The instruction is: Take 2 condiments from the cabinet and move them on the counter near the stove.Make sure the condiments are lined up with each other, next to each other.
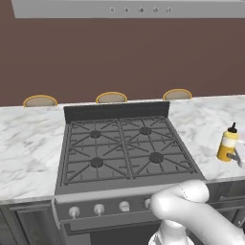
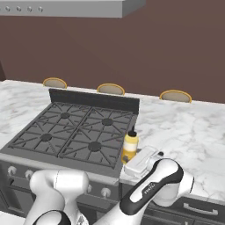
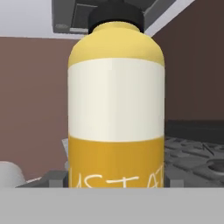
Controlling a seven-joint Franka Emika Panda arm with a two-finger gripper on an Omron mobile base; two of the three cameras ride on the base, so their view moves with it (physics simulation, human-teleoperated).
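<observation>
The brown wall [image 1: 95,57] fills the upper half of both base views, with a grey hood [image 1: 129,8] along the top edge and three round yellow-rimmed chair backs [image 1: 111,97] peeking over the far edge of the table.

The white marble table [image 1: 28,148] runs across the middle of the left base view, and the stove [image 1: 125,148] sits set into it at centre frame, black grates on top and a row of round knobs [image 1: 99,208] on its steel front toward the bottom.

My white arm [image 2: 149,189] curls up from the bottom of the right base view to just right of centre.

The yellow squeeze bottle [image 2: 129,147] is held upright above the table just beside the stove's right edge: at the right edge of the left base view, and just right of centre in the right base view. In the hand view it looms large and central, with a white label band, darker yellow lower part with lettering, and a dark cap at the top edge.

My jaws [image 2: 139,159] are at the bottle's lower body in the right base view. In the hand view my dark fingertips [image 3: 51,179] flank the bottle low at either side, so I am pinching it.
</observation>
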